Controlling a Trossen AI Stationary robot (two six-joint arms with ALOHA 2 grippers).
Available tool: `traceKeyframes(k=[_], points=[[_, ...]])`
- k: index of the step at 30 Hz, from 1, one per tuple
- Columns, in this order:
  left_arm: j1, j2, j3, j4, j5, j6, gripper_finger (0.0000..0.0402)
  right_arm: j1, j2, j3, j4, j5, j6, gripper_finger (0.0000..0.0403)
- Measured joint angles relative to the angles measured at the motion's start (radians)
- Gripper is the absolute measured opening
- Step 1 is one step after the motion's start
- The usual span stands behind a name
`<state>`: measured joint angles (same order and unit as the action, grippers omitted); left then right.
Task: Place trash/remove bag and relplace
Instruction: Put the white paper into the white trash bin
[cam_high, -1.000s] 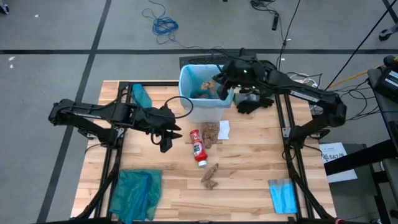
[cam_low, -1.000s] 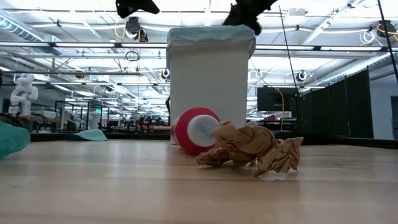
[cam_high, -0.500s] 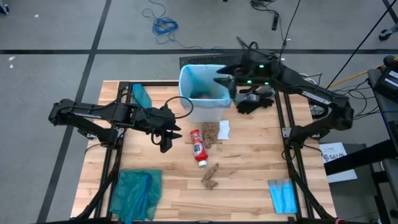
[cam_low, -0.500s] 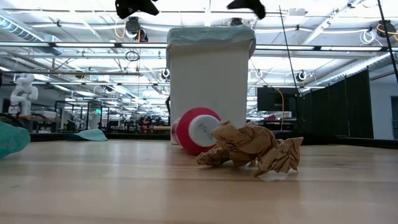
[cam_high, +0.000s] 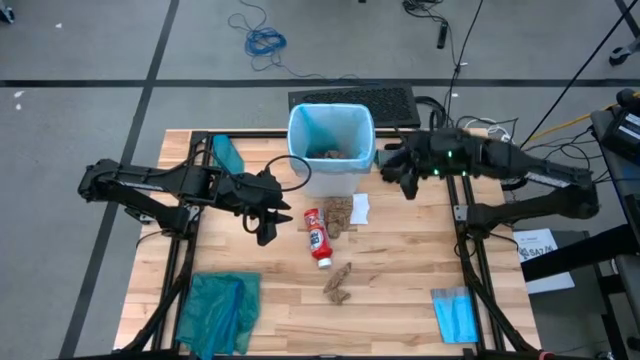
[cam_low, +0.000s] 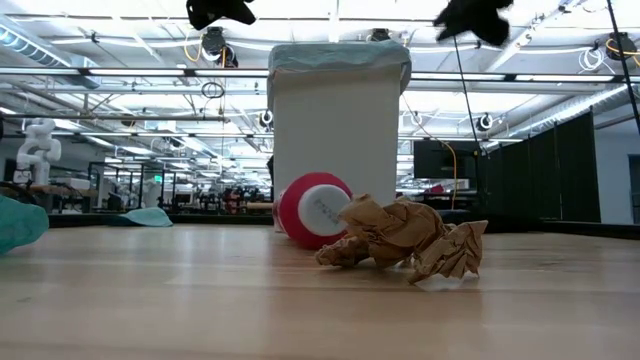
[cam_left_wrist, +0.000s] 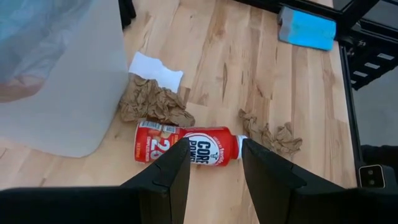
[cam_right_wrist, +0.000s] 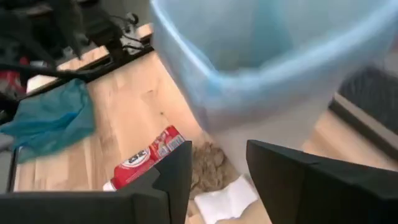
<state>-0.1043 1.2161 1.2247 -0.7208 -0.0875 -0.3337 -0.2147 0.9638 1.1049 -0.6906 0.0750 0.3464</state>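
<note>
A white bin (cam_high: 331, 175) lined with the light-blue bag (cam_high: 352, 130) stands at the table's far middle, with brown paper trash (cam_high: 330, 153) inside. In front of it lie a red-and-white bottle (cam_high: 318, 237), crumpled brown paper (cam_high: 339, 212), a white scrap (cam_high: 360, 207) and another brown scrap (cam_high: 337, 282). My left gripper (cam_high: 265, 230) hangs open above the table, left of the bottle (cam_left_wrist: 186, 148). My right gripper (cam_high: 388, 165) is open and holds nothing, just right of the bin (cam_right_wrist: 261, 68) and above the table.
A teal-green bag (cam_high: 218, 310) lies at the near left corner and a folded blue sheet (cam_high: 455, 313) at the near right. Another teal piece (cam_high: 228, 155) sits left of the bin. Bare wood lies between the near scrap and the front edge.
My right gripper has drawn back from above the bin's mouth toward the table's right edge and now hangs beside the bin. My left arm has kept still. The trash on the table has not moved.
</note>
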Motion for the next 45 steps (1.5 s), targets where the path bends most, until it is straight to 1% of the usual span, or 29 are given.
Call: traceKeyframes(k=[4,8,13,17,21,28,31,38,45], points=[[0.000,0.000,0.000,-0.002,0.000,0.000,0.0141,-0.010,-0.131,-0.288,0.226,0.001,0.144,0.0136],[0.000,0.000,0.000,-0.002,0.000,0.000,0.0141,-0.041,-0.199,-0.542,0.404,-0.002,0.278,0.0135],[0.000,0.000,0.000,-0.002,0.000,0.008,0.0141,-0.083,-0.193,-0.777,0.654,-0.031,0.401,0.0135],[0.012,0.000,0.000,-0.003,0.000,0.007,0.0141,-0.113,-0.159,-0.905,0.853,-0.054,0.475,0.0135],[0.026,0.000,0.000,-0.002,0.000,0.008,0.0141,-0.121,-0.124,-0.963,0.922,-0.055,0.505,0.0135],[0.033,0.000,0.000,0.004,0.000,0.011,0.0141,-0.120,-0.044,-0.962,0.988,-0.074,0.502,0.0135],[0.033,0.001,0.000,0.008,0.000,0.025,0.0141,-0.120,0.015,-0.962,1.002,-0.065,0.504,0.0135],[0.033,0.001,0.000,0.008,-0.019,0.025,0.0141,-0.120,0.160,-0.960,1.157,-0.054,0.505,0.0135],[0.033,0.001,0.000,0.006,-0.021,0.025,0.0141,-0.120,0.271,-0.922,1.168,-0.053,0.483,0.0135]])
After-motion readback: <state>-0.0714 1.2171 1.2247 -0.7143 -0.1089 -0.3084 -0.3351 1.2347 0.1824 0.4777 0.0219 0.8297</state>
